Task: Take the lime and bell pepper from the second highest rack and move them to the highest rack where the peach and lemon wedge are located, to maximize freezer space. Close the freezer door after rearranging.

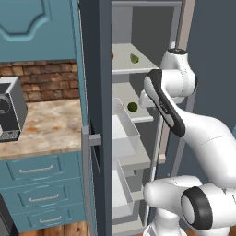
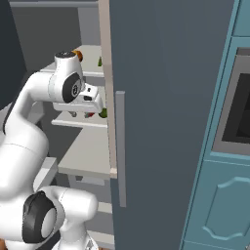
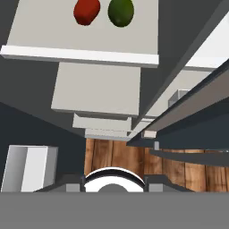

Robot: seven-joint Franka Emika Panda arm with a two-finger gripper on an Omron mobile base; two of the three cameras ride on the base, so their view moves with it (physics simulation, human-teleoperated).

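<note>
The lime (image 3: 120, 12) and the bell pepper (image 3: 86, 11) lie side by side, near each other but apart, at the top of the hand view on the second highest rack (image 3: 80, 42). Both look slightly oval there, long axes running up the frame, the pepper tilted a little. In the left base view the lime sits mid-frame on that rack, and the lemon wedge (image 1: 134, 58) rests on the highest rack (image 1: 126, 64) above it. The peach (image 2: 77, 55) peeks out behind the arm at upper left of the right base view. The freezer door (image 2: 166, 112) stands open. The hand is open, holding nothing. A stone counter (image 1: 46, 129) carries a coffee machine (image 1: 10, 108) at left; the wooden floor (image 3: 134, 163) lies below.
</note>
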